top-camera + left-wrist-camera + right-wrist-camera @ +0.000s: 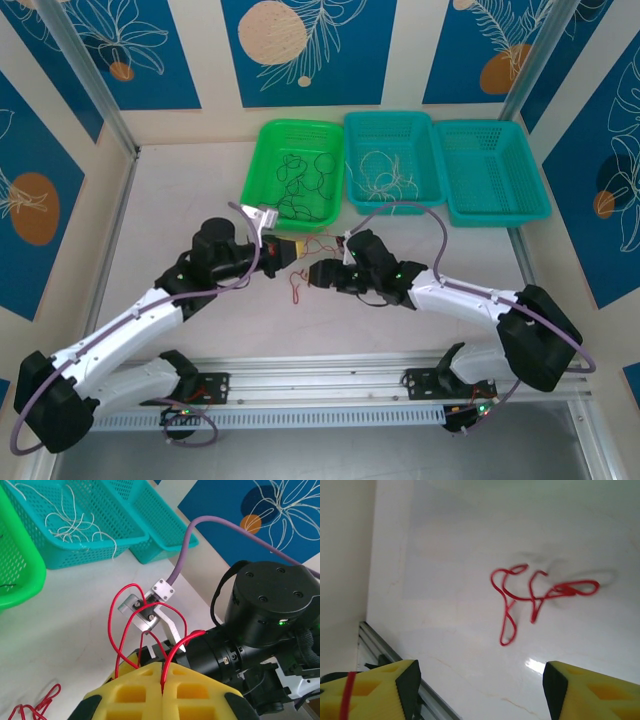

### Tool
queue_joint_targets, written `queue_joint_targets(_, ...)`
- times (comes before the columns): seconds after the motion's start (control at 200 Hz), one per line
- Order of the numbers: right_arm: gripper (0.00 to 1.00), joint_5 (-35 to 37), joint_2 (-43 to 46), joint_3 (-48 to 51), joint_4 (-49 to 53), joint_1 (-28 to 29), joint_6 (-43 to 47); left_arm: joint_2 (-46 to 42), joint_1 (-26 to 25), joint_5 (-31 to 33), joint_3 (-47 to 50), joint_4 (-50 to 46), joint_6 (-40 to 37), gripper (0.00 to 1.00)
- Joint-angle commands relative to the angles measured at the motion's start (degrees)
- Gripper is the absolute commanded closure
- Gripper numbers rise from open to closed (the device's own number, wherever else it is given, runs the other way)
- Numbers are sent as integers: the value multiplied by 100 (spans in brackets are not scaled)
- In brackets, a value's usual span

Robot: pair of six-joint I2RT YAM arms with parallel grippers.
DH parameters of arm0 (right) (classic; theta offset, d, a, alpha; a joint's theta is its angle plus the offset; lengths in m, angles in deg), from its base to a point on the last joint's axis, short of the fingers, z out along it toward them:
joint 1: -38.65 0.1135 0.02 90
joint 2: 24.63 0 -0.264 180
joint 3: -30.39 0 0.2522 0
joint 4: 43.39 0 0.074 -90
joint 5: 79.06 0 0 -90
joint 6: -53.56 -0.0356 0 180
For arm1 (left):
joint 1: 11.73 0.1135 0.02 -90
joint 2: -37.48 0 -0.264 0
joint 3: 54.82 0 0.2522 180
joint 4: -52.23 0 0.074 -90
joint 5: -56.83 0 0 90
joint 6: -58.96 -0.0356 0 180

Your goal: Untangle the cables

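**Left gripper** (287, 248): pads pressed together, pinching a red cable (322, 240) above the middle of the table (180, 220). In the left wrist view this gripper (164, 675) shows the red cable (131, 625) coming out of the seam between the yellow pads in several tall loops. The loops arch around the metal bracket (145, 611) on the right arm's wrist. Whether they touch it cannot be told.

**Right gripper** (318, 272): fingers spread, nothing between them. In the right wrist view it (480, 680) hangs over bare table. A loose red cable (512, 597) lies flat beyond the fingertips, well apart from them. A red strand crosses the left-hand finger (370, 690); where it leads is hidden.

**Top view:** the loose red cable (296, 290) lies on the table between the two gripper tips, just on their near-edge side.

**Far edge of the table:** three baskets stand side by side.
- The green basket (258, 165) holds the black cables (305, 180).
- The middle teal basket (388, 117) holds the white cables (385, 175).
- The right teal basket (498, 218) stands beside it.

**Left wrist view adds:**
- The white cables (70, 525) lie curled against the basket mesh.
- A bunched red tangle (37, 707) lies on the table beside the left pad.
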Motion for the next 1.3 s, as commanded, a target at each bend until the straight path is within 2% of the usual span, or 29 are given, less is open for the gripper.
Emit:
queue_joint_targets(0.0,33,21,481,-117,-777,51,231,-266,14,311,-230,-361,-88,100)
queue_joint_targets(0.135,32,64,1427,364,-856,20,153,-363,18,746,-163,-531,-221,100)
queue_joint_targets(0.31,24,-133,2352,814,-1227,25,-243,-215,18,458,-134,-253,-142,100)
queue_joint_targets(0.455,13,-256,2063,852,-2169,53,-898,-94,16,-37,-23,377,39,100)
queue_joint_targets(0.62,12,-236,1181,456,-2917,45,-1516,-25,6,-402,88,856,180,100)
queue_joint_targets(0.745,28,-350,837,245,-3282,-111,-1908,7,4,-558,105,823,108,100)
queue_joint_targets(0.875,36,-423,736,103,-3529,-169,-2193,81,-5,-518,198,844,120,100)
queue_joint_targets(0.935,51,-409,748,4,-3438,-154,-2217,138,-8,-541,233,927,168,100)
queue_joint_targets(1.05,90,-282,863,-97,-3042,-164,-2182,182,-1,-567,255,1068,237,100)
queue_joint_targets(1.09,100,-206,932,-115,-2904,-168,-2151,181,0,-546,244,1064,233,100)
queue_joint_targets(1.13,100,-91,1031,-109,-2717,-201,-2130,156,-2,-522,237,1051,203,93)
queue_joint_targets(1.245,100,117,1377,-95,-2063,-505,-2009,10,-3,-460,245,971,113,54)
queue_joint_targets(1.295,100,168,1574,-109,-1610,-802,-1844,-107,-2,-419,259,914,39,45)
